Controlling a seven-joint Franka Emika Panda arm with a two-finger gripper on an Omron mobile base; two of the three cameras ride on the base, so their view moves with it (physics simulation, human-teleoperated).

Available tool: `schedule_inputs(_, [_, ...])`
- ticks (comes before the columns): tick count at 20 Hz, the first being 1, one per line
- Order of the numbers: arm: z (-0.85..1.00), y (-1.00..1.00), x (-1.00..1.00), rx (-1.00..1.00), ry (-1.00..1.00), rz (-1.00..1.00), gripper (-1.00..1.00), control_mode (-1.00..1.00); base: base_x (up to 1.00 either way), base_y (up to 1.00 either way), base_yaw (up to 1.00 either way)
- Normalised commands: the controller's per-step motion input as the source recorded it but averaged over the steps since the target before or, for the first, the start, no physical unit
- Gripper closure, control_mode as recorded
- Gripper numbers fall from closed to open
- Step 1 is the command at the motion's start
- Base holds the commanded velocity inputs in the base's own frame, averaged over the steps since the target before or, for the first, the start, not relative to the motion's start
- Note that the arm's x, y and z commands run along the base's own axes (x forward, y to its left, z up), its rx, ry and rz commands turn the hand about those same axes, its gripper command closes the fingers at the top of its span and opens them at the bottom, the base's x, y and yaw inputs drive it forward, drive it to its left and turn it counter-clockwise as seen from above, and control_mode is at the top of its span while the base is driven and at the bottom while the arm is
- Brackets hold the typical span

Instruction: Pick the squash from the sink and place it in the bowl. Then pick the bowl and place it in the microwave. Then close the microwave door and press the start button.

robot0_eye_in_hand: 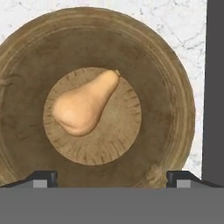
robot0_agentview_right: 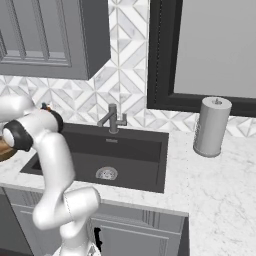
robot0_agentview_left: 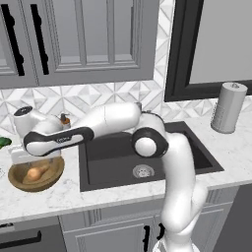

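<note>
The squash, orange-tan and pear-shaped, lies loose in the middle of the wooden bowl. The bowl stands on the marble counter left of the sink, with the squash inside it. My gripper hangs just above the bowl, pointing down. In the hand view the gripper is open, its fingertips spread wide and holding nothing. A sliver of the bowl shows at the left edge behind my arm. The microwave and its door are out of view.
The sink's drain and faucet lie right of the bowl. A paper towel roll stands at the counter's right. A soap bottle sits behind my arm, something green at the left edge. Grey cabinets hang above.
</note>
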Motion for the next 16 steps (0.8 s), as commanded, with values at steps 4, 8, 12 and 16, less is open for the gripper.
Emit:
schedule_inputs(4, [0.12,-0.53,0.0,0.16,0.11,0.0,-1.0,-1.0,0.0,0.0,0.0])
schedule_inputs(8, [0.0,-0.34,0.13,0.12,0.18,0.0,-1.0,-1.0,0.0,0.0,0.0])
schedule_inputs(12, [0.0,-0.17,0.18,0.03,0.23,0.0,-1.0,-1.0,0.0,0.0,0.0])
schedule_inputs(16, [0.0,0.0,0.18,0.0,0.2,0.0,-1.0,-1.0,0.0,0.0,0.0])
